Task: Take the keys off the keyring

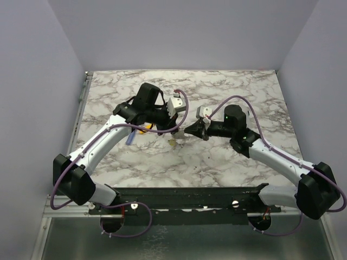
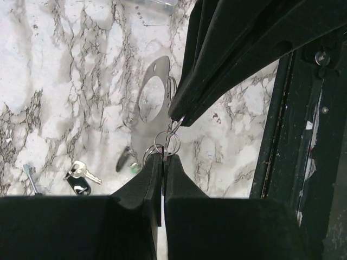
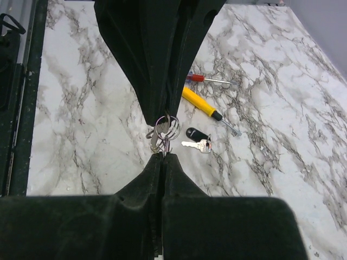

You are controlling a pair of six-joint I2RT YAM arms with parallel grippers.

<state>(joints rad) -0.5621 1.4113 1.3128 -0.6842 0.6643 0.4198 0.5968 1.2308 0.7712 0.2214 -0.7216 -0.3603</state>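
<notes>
While both claws meet nose to nose over the middle of the white marble-patterned table (image 1: pixel 244 92), you have almost no slack to work with. Your left gripper (image 2: pixel 163 157) is pressed together on the small silver wire keyring (image 2: pixel 166 142), at the lower centre of its wrist view. Your right gripper (image 3: pixel 163 156) is likewise pinched tight on the same ring, so the ring stands in the narrow gap between the two tips.

In the right wrist view a thin silver key (image 3: pixel 155 141) hangs from the ring just left of centre. Its long axis runs down toward your right fingertips, and whether it touches them is hard to tell. Neither arm is nearer, since both grip the ring.

The next move probably turns on working that key round the coil and away from the pinch points, which likely means one claw must release to make room. A loose silver key with a black plastic fob beside it lies on the marble right of centre, apart from the ring, below a yellow-handled screwdriver (image 3: pixel 201 103).
</notes>
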